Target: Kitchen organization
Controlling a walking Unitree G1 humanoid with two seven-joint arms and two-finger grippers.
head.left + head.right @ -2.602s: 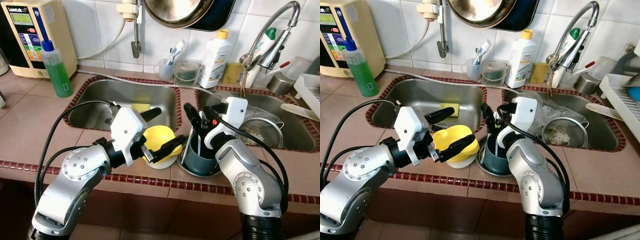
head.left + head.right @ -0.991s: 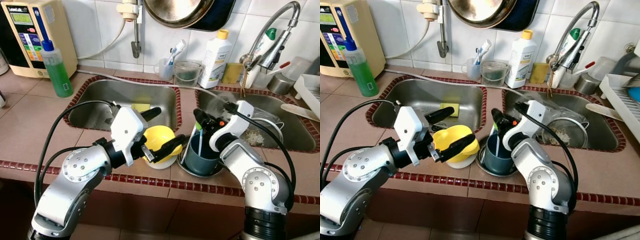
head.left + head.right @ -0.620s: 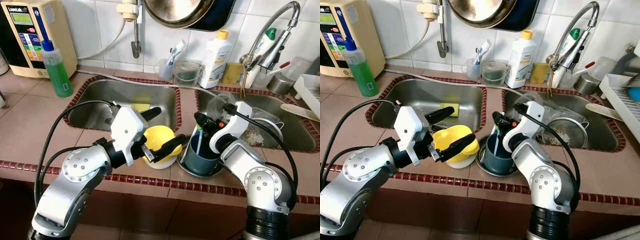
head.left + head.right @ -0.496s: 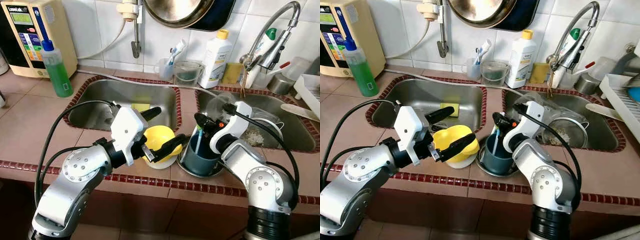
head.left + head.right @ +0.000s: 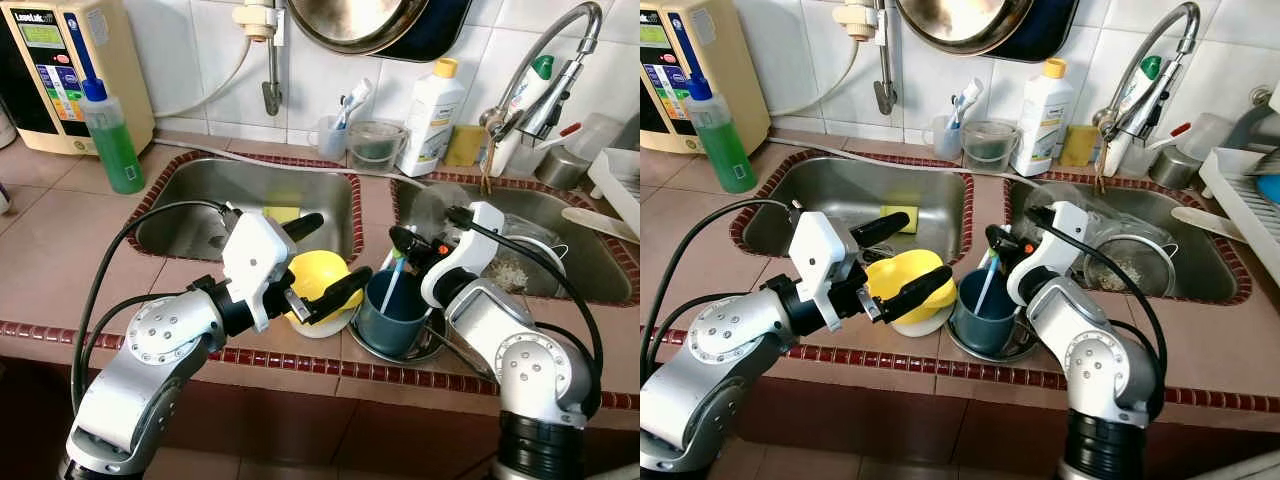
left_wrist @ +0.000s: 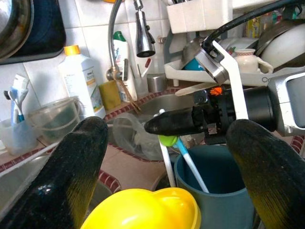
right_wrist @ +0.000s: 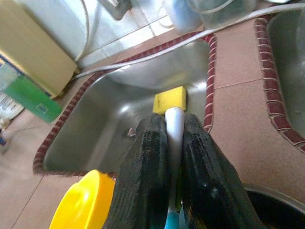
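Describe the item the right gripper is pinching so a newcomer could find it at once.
Start at the tiled strip of counter between the two sinks, where a dark teal cup stands. The right gripper is shut on a toothbrush leaning out of that cup: white and blue handle, unlike the yellow bowl beside it.

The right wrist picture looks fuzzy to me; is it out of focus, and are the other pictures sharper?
Right wrist view: the black fingers and the toothbrush handle between them are soft, and the sink behind is blurry. Left wrist view: its fingers are blurred, the blue cup is sharper. Both eye views are crisp, with glare on the wall tiles.
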